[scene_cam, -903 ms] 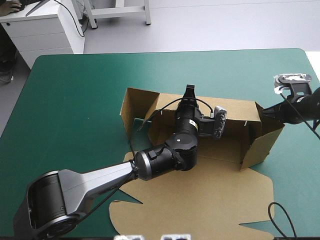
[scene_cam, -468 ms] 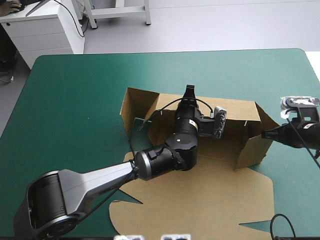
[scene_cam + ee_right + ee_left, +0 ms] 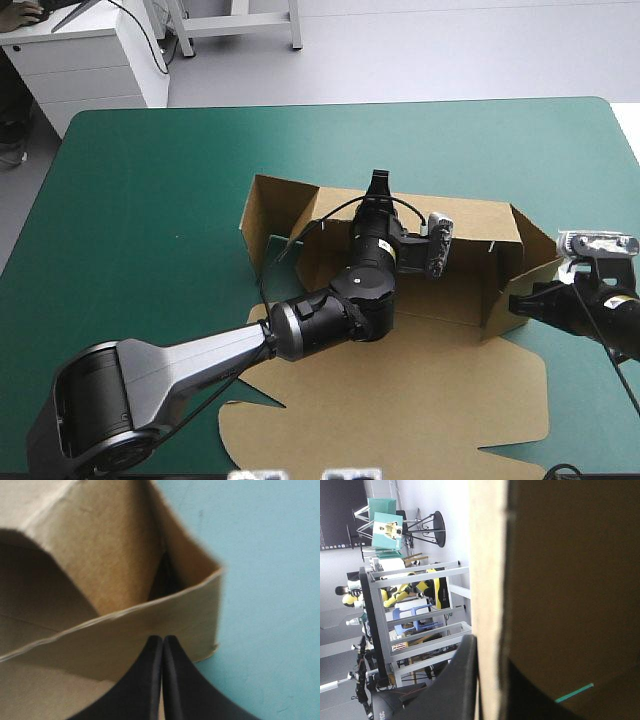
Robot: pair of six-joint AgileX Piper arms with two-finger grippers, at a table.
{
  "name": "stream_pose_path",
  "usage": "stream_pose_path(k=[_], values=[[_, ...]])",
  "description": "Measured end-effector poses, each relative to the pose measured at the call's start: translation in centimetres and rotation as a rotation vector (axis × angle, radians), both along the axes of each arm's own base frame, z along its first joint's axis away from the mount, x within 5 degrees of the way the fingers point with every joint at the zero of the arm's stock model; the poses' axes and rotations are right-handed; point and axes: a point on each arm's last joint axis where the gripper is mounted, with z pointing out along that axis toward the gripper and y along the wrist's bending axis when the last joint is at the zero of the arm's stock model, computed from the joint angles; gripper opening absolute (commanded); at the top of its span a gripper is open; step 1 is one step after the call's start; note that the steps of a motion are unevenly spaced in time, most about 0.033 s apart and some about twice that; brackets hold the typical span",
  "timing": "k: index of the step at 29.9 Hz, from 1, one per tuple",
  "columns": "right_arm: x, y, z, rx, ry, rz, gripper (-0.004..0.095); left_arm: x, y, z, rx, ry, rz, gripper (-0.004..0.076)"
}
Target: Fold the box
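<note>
Right tool [image 3: 513, 303] moved nearward along box [image 3: 470, 240] wall, closed | left tool [image 3: 378, 181] clamps far wall

The box [image 3: 400, 400] is a cut sheet of brown board, half raised on the teal-green desk [image 3: 150, 200]. Its long far wall stands upright with its top edge pinched in the left hand [image 3: 378, 184], and a short end wall rises well off to that hand's left. The other end flap stands slanted inward, its outer face right at the tips of the right hand [image 3: 514, 303], whose fingers are pressed together. Nearer than both hands lies the wide lid panel, flat and notched along its edges.
</note>
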Motion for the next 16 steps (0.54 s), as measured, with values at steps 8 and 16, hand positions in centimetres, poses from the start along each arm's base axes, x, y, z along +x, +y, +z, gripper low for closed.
stream_pose_path(k=[8,16], values=[[-2.1,0.9,0.4,0.030,-0.042,0.016,-0.0011,0.0,0.0,0.0,0.000,0.000,0.000,-0.0008],[-3.1,0.9,0.2,0.026,0.019,0.001,0.0203,0.0,0.0,0.0,-0.001,0.000,-0.002,-0.0008]])
